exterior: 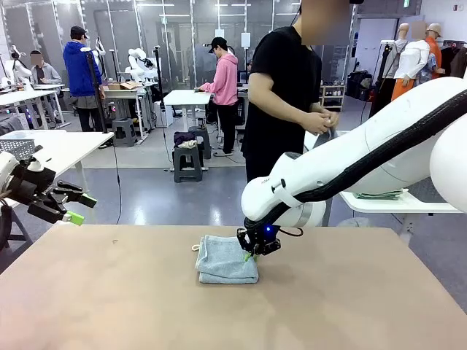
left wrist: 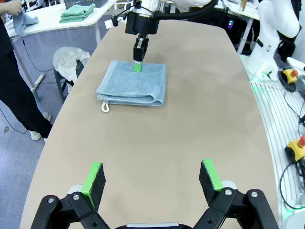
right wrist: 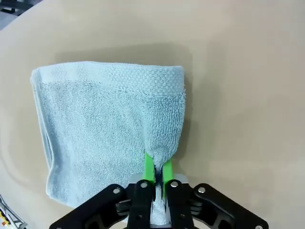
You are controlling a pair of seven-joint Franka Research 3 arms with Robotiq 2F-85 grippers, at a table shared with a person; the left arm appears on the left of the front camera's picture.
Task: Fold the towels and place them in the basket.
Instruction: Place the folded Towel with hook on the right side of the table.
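Your right gripper (exterior: pixel 253 250) is clamped narrow on the towel (exterior: pixel 225 261). In the right wrist view, a bunched tuft of terry is squeezed between the green pads (right wrist: pixel 148 164) at the towel's 5 o'clock edge. The towel lies folded in the middle of the table (exterior: pixel 109 299). In the left wrist view its white loop (left wrist: pixel 105 106) pokes out at the 7 o'clock corner.

Here's the worry: that pinch is thin and right at the edge, and I can't tell how many layers it has. Lift with only the top layer and the fold likely peels open. Lift fast and the tuft may slip free.

Your left gripper (exterior: pixel 80 209) hangs wide and empty at the table's 9 o'clock, too far off to support a sagging side.
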